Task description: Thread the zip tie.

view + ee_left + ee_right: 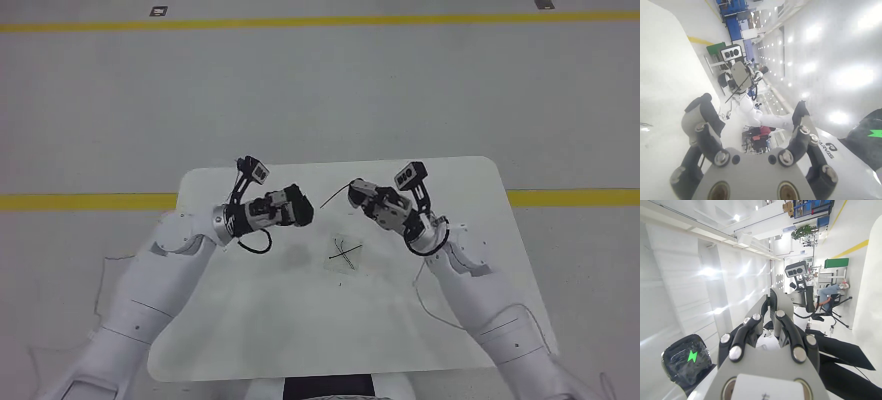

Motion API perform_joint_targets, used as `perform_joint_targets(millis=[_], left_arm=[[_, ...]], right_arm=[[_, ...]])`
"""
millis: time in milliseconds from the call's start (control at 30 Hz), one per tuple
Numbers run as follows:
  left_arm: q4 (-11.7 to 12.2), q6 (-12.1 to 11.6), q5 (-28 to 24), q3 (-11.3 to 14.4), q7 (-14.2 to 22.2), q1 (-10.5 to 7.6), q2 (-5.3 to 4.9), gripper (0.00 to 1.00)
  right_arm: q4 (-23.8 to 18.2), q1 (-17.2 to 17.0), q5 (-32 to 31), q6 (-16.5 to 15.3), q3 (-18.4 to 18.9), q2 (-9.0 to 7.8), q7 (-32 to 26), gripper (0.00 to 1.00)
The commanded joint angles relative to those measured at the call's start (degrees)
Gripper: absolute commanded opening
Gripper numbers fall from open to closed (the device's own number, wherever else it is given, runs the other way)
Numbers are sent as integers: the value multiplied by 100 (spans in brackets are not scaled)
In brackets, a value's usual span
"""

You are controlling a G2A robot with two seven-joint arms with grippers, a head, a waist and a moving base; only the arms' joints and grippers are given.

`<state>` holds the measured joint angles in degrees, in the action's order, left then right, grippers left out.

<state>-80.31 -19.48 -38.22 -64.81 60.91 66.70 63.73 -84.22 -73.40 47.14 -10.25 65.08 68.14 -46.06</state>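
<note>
With my right tool (356, 192) clamped on the zip tie (335, 197) and my left tool (304, 205) spread apart to its left, the thin free end may flex and slip my pinch.

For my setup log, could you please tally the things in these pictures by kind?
Table: 1
Grippers: 2, left gripper open, right gripper shut
Zip tie in the right gripper: 1
Pile of crossed zip ties on the table, too fine to count singly: 1
Total: 5

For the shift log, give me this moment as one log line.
right gripper: shut on zip tie, over table | left gripper: open, empty, facing it | loose zip ties: on table | threading: not yet done
</note>
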Motion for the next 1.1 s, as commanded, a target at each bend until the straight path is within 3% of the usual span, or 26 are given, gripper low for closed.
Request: perform_joint_targets(millis=[0, 67, 300, 600, 900, 1067], left_arm=[[28, 0, -218, -16, 33, 42, 53, 100], [96, 0, -256, -108, -86, 54, 102, 100], [96, 0, -256, -108, -86, 54, 102, 100], [-41, 286, -289, 17, -196, 96, 106, 100], [-17, 219, -91, 38, -282, 73, 101, 100], [-127, 246, -23, 78, -532, 133, 105, 100]], right_arm=[[17, -17, 132, 34, -69, 29, 46, 0], [29, -31, 281, 59, -103, 56, 160, 0], [35, -30, 272, 41, -97, 59, 198, 0], [-138, -34, 102, 35, -325, 130, 330, 0], [-115, -15, 39, 39, -393, 160, 452, 0], [-286, -50, 75, 90, -443, 192, 565, 0]])
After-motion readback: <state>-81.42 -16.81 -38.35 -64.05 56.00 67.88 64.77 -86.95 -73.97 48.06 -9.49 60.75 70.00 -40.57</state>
